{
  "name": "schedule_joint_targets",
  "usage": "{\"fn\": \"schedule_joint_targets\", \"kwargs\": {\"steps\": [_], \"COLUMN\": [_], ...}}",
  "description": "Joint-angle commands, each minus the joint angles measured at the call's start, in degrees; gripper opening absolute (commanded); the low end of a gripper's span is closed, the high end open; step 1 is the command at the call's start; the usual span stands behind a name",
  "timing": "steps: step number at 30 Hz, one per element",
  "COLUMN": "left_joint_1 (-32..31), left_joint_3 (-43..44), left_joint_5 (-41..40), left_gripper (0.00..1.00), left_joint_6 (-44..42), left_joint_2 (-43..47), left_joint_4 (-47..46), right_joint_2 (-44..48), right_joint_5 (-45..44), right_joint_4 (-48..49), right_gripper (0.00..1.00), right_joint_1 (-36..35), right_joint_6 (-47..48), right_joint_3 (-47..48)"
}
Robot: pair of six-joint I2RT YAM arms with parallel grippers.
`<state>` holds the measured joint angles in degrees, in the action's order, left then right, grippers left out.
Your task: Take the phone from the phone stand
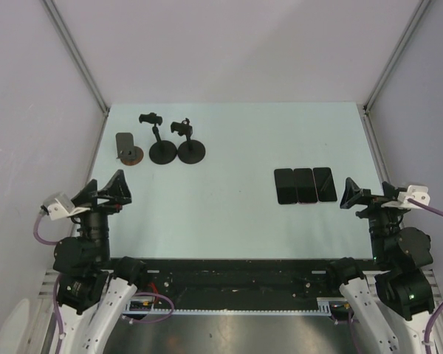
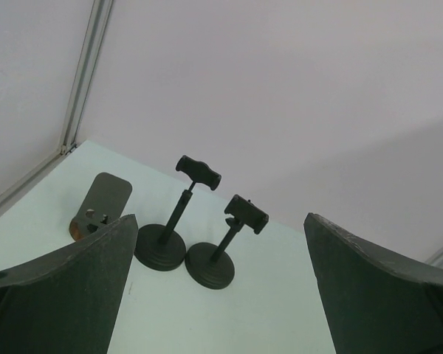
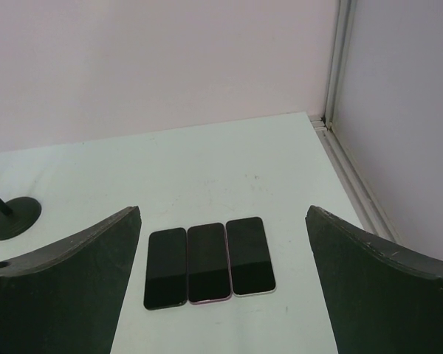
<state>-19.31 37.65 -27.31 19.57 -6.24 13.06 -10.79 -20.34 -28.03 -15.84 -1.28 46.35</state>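
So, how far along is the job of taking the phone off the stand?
It looks done: the three phones lie flat side by side on the table, and the taller clamp stand, shorter clamp stand and plate stand hold nothing. Nothing is in hand: left gripper and right gripper are open and empty. Nothing seems left.

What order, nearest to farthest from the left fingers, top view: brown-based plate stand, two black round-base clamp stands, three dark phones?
1. Brown-based plate stand, far left.
2. Left black clamp stand, beside it.
3. Right black clamp stand, next right.
4. Three dark phones, right half.
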Motion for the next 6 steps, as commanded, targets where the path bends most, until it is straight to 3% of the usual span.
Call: {"fn": "schedule_joint_targets", "kwargs": {"steps": [1,6], "left_joint_1": [0.1,0.1], "left_joint_3": [-1.3,-1.0], "left_joint_5": [-1.0,-1.9], "left_gripper": [1.00,1.00], "left_joint_6": [3.4,4.0], "left_joint_2": [1.1,-0.9], "left_joint_4": [-0.1,0.0], "right_joint_2": [-0.9,-1.1], "right_joint_5": [0.8,0.9], "right_joint_4": [2.4,2.1], "right_gripper": [1.00,1.00], "right_joint_1": [-0.5,-0.5], "right_joint_6": [1.1,1.1], "right_joint_3": [1.9,2.0]}}
